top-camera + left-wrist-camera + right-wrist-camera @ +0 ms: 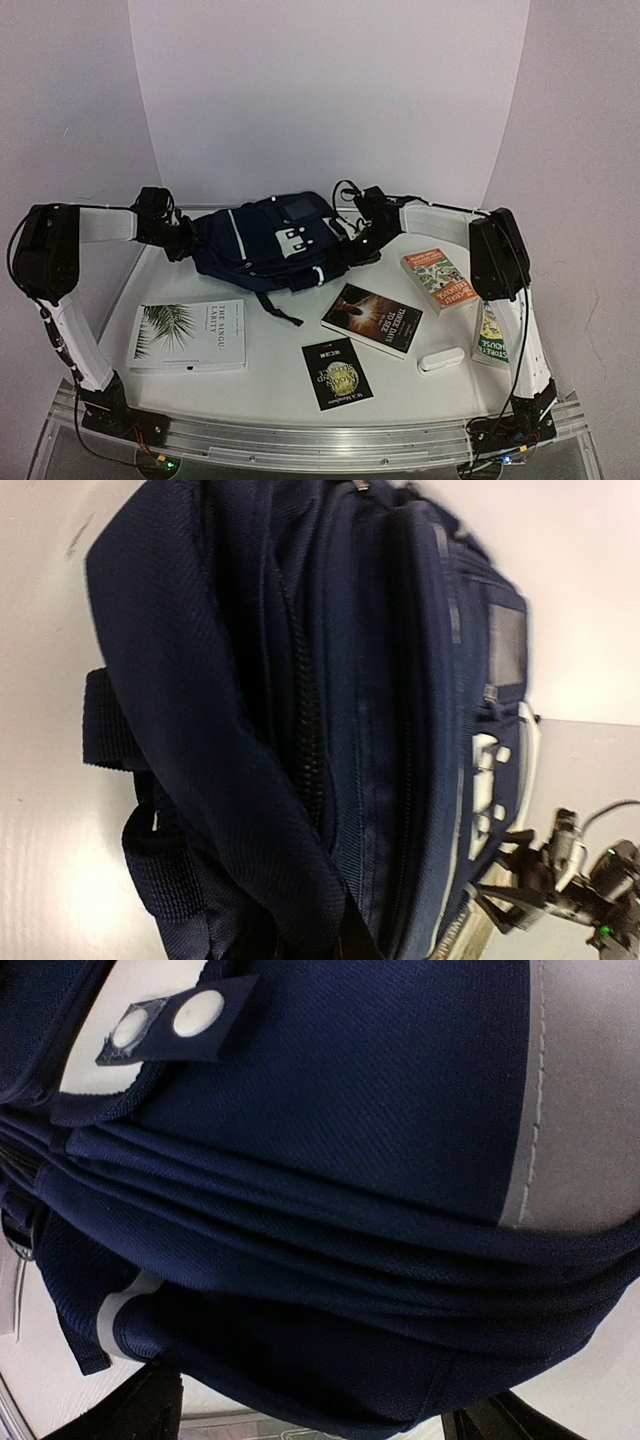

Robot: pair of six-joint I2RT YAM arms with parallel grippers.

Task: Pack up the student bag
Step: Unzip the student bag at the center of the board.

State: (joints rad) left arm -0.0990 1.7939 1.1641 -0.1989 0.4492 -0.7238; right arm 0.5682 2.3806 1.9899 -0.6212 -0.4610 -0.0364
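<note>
Near centre, we see a small black paperback point(337, 373) with a gold emblem, flat on the white table point(270, 400). Left of it is a white book point(188, 336) with a palm leaf on its cover. Right of it is a small white oblong thing point(441, 360); we can't tell what it is. Just beyond the black one lies a dark book titled "Three Days to See" point(372, 319), set at an angle. On the right, a greenish book point(489, 337) is half hidden behind the right arm point(500, 260). An orange-red book point(440, 279) lies a little farther back.

Far centre is the student bag point(268, 245): navy, lying down, white buckle patches and grey label facing up, one strap point(283, 310) trailing toward the near side.

The left gripper point(183, 243) is at the bag's left end, right at the fabric. Its wrist view is filled by the bag's side and zipper point(305, 730) and shows the fingertips at the bottom edge, close together on the fabric.

The right gripper point(352, 252) is at the bag's right end. Its fingers point(130, 1410) are spread wide, one in each lower corner of the wrist view. Folded bag fabric bulges just ahead of them; we can't tell if it touches them.
</note>
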